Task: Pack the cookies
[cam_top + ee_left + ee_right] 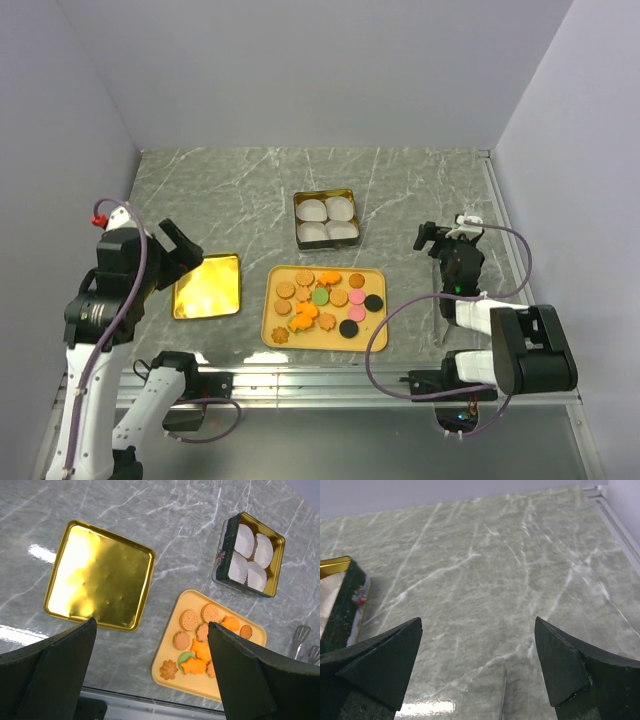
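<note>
The cookies [320, 296], round and flower-shaped in brown, orange, pink, green and black, lie on a yellow tray [322, 347] at the table's middle front. Some also show in the left wrist view [189, 620]. Behind the tray stands an open dark green tin [330, 243] holding white paper cups. My left gripper [178, 250] is open and empty, raised above the gold lid [207, 286]. My right gripper [440, 237] is open and empty, low over bare table right of the tin. In its wrist view [478, 620] only marble and the tip of the metal tongs lie between the fingers.
The gold lid [100, 575] lies flat left of the tray [167, 650]. Metal tongs [440, 300] lie on the table right of the tray, under the right arm, with their tip in the right wrist view [503, 695]. The tin's wall [342, 605] is at that view's left.
</note>
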You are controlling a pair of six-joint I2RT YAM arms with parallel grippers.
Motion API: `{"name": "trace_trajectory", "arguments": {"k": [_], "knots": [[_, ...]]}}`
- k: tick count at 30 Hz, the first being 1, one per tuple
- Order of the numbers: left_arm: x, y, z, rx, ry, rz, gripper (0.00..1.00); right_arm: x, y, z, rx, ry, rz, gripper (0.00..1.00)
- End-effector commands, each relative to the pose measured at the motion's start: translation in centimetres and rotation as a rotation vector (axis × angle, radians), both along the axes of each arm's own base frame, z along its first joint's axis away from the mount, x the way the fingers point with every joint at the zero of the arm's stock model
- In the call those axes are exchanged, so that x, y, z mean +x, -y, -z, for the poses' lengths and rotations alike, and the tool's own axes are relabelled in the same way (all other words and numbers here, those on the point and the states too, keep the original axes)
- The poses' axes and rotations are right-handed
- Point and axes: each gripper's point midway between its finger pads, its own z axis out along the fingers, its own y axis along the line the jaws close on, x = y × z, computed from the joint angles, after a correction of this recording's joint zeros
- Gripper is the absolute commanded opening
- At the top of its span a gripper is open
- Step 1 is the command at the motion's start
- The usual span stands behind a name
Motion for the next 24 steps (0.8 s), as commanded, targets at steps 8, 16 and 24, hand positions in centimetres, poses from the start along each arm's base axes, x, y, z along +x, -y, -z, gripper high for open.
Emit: {"name": "trace_trajectory", "arguments": {"k": [8, 16, 24], "knots": [[-3.4, -0.9, -0.7, 0.059, 0.067, 0.013, 1.00, -2.5, 3.0, -11.1, 0.117, -0.056, 0.209, 1.00], [-3.5, -0.4, 1.4, 0.012, 0.034, 0.008, 0.99, -8.5, 4.1, -12.0, 0.222, -0.428, 0.379, 1.00], [-3.6, 0.5, 2.7, -0.022, 0.005, 0.045, 0.99, -14.2, 0.8, -4.2, 0.298, -1.118, 0.379, 1.00]]}}
